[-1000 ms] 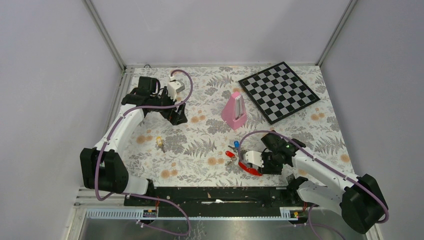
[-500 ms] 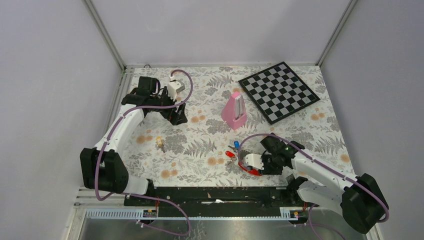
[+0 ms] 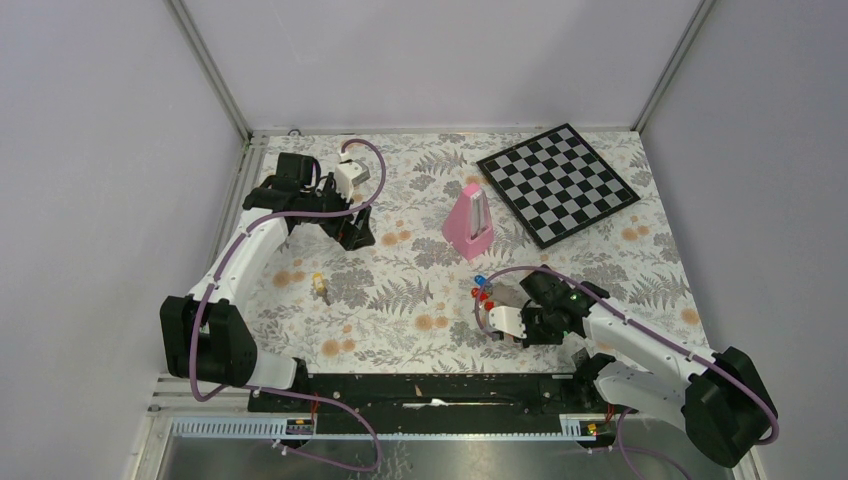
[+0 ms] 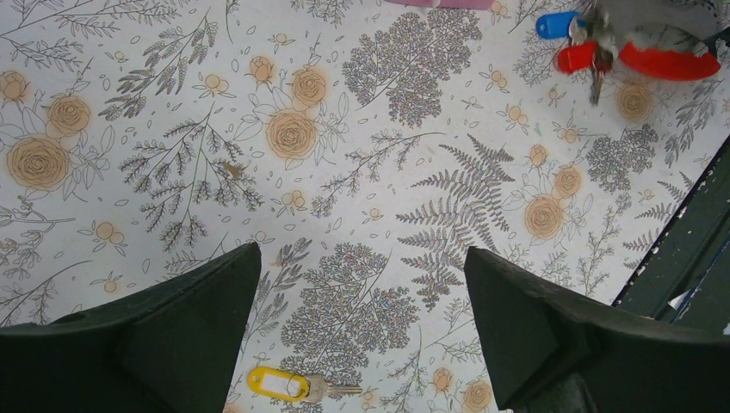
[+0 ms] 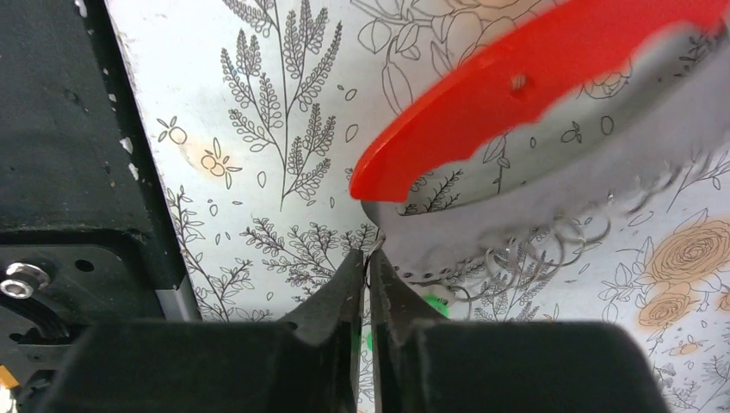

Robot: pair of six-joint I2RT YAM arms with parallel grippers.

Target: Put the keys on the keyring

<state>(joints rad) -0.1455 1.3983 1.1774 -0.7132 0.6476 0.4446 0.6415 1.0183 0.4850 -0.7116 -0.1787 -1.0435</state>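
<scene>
one blue-tagged key (image 4: 555,23) and one red-tagged key (image 4: 575,57) sit by the keyring (image 4: 667,62).

Field note for you: robot lab test cell. Plain grey walls (image 3: 450,60), aluminium frame posts (image 3: 212,75), floral-covered table (image 3: 400,200), left arm (image 3: 245,255) and right arm (image 3: 640,345) bolted to black rail (image 3: 430,390), exposed purple cabling (image 3: 372,165).

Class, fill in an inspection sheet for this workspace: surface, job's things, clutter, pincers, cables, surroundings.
Surface: floral cloth, flat.
Job's things: keyring at the right pincer; blue-tagged key and red-tagged key at its end; yellow-tagged key lying apart.
Clutter: pink metronome, chessboard.
Pincers: left pincer open, empty; right pincer nearly shut at the keyring's corner, hold unclear.
Cables: purple cables along both arms.
Surroundings: grey walls, metal frame.
</scene>
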